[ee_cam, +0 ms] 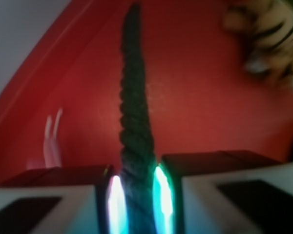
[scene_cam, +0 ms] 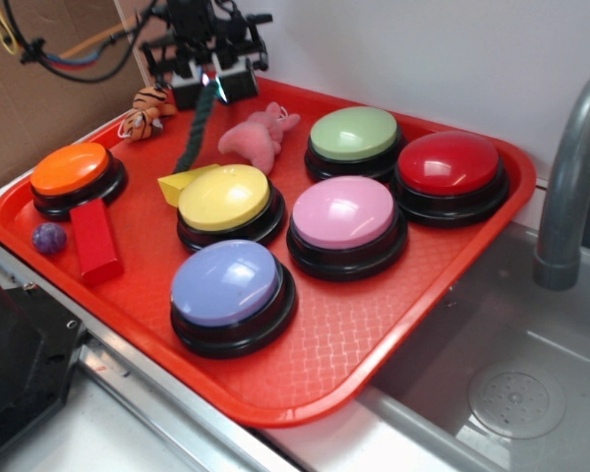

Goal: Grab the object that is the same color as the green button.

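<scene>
At the back of the red tray (scene_cam: 305,383), the end effector (scene_cam: 212,83) is clenched on one end of the dark green rope (scene_cam: 197,133), pinched between its pads. The rope's long axis runs from there toward the near side, ending at the yellow wedge (scene_cam: 180,184). To the right, the tray also holds the pink plush (scene_cam: 255,138) and the green button (scene_cam: 354,135).

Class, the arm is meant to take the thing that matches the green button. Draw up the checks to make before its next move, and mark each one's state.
1. Right target: the pincer is on the dark green rope, matching the green button: ok.
2. Rope sits between both fingers in the wrist view: ok.
3. Grip firm enough to lift: cannot tell.
4. Rope's far end lifted off the red tray: cannot tell.
5. Tiger toy and pink plush apart from the rope: ok.
</scene>
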{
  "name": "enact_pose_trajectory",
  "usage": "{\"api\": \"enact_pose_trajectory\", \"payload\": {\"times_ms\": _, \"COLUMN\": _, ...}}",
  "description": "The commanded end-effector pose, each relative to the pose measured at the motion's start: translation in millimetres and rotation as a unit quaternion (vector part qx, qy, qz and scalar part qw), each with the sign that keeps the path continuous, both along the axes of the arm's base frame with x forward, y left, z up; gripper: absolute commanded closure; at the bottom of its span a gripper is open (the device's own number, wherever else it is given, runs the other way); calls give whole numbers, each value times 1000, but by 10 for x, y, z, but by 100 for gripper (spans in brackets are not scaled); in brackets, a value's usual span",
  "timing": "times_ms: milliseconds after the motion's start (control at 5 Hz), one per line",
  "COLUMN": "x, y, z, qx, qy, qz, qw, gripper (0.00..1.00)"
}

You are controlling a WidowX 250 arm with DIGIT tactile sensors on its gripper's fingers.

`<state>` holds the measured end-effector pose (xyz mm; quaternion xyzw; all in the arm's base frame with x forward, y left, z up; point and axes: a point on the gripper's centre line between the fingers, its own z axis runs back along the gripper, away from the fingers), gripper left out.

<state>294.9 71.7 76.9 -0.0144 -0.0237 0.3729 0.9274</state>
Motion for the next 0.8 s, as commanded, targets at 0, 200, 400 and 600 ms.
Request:
{"api": "enact_pose_trajectory", "payload": {"times_ms": 0, "x": -285, "y": -134, "z": 590, "qx": -9, "qy": -2, "qz": -257, "qw": 966, "gripper": 100}}
{"api": "enact_pose_trajectory", "payload": {"times_ms": 200, "x": -566, "y": -157, "z": 652, "qx": -40, "qy": -1, "qz": -360, "qw": 932, "gripper": 100}}
{"api": "enact_pose_trajectory", "payload": {"times_ms": 400, "x": -759, "y": -168, "z": 639, "qx": -63, "qy": -25, "qz": -356, "qw": 932, "gripper": 100}}
{"api": "enact_pose_trajectory", "payload": {"times_ms": 600, "x": -803, "y": -89, "z": 707, "qx": -48, "qy": 3, "qz": -346, "qw": 937, "gripper": 100}}
